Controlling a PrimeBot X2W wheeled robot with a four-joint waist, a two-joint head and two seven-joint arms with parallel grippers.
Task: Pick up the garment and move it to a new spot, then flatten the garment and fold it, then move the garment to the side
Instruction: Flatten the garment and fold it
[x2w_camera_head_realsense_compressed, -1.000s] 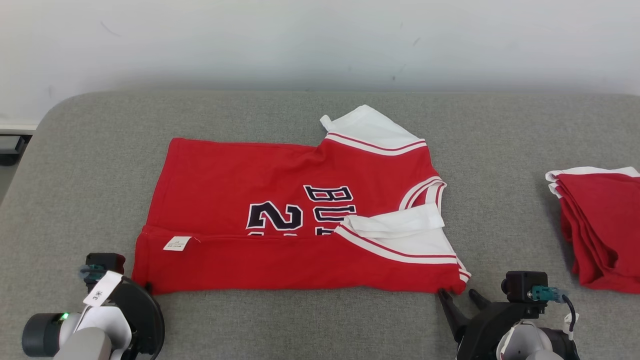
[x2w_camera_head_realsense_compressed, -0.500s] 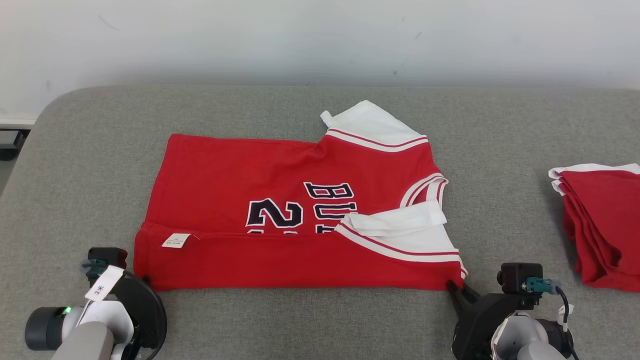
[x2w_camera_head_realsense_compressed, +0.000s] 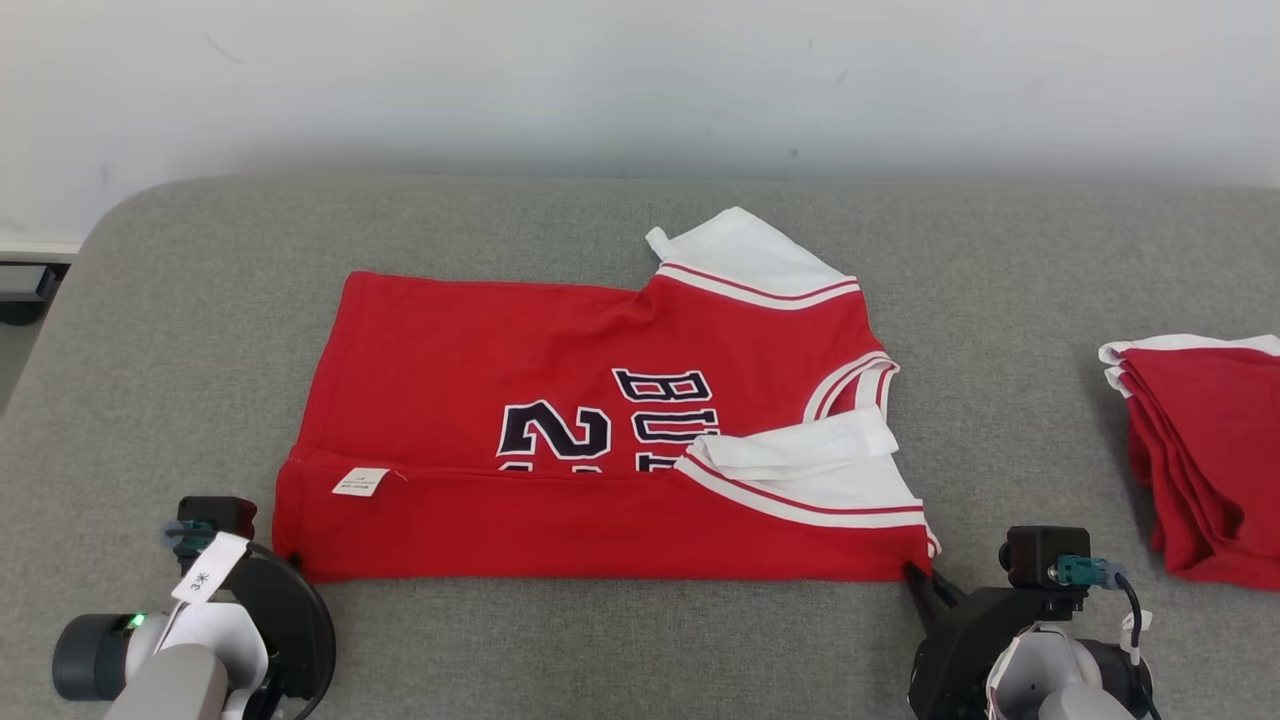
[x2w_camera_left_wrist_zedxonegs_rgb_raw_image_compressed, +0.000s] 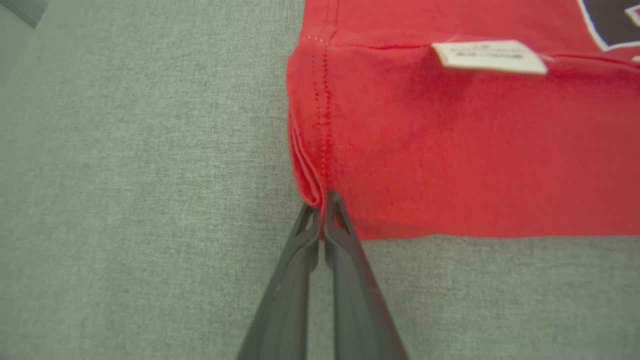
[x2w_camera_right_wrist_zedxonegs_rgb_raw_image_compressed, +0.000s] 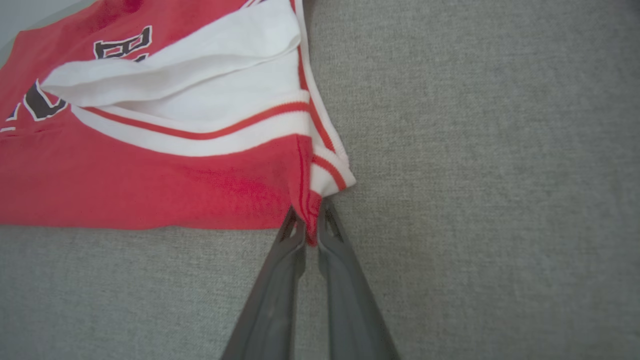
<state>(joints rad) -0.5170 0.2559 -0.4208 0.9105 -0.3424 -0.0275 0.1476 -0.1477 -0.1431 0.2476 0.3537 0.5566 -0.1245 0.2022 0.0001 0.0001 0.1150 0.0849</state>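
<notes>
A red basketball garment (x2w_camera_head_realsense_compressed: 600, 440) with white trim lies spread across the middle of a grey cloth-covered surface (x2w_camera_head_realsense_compressed: 640, 640). Its near long edge is folded over onto itself in a band that covers the lower part of the dark lettering (x2w_camera_head_realsense_compressed: 655, 385). A small white label (x2w_camera_head_realsense_compressed: 360, 482) sits on that folded band close to the garment's hem end, on the robot's left. At the garment's other end a white sleeve (x2w_camera_head_realsense_compressed: 745, 250) edged with red stripes sticks out on the far side. A second white sleeve (x2w_camera_head_realsense_compressed: 800, 450) lies folded flat on top of the red cloth beside the neck opening.

The left claw (x2w_camera_left_wrist_zedxonegs_rgb_raw_image_compressed: 320, 205) is clenched on the garment's near hem corner, its two dark fingers pressed together with the stitched edge pinched between the tips. The right claw (x2w_camera_right_wrist_zedxonegs_rgb_raw_image_compressed: 308, 220) grasps the garment's near corner at the opposite end, where the red-and-white striped trim meets the fold. A tongue of red cloth shows between its closed fingers. Both claws sit low against the surface, just on the robot's side of the garment.

Well apart from the garment, to the robot's right, rests a folded pile of red cloth (x2w_camera_head_realsense_compressed: 1200, 450) with white edges. Beyond the garment's far edge the surface ends at a plain white wall (x2w_camera_head_realsense_compressed: 640, 80).
</notes>
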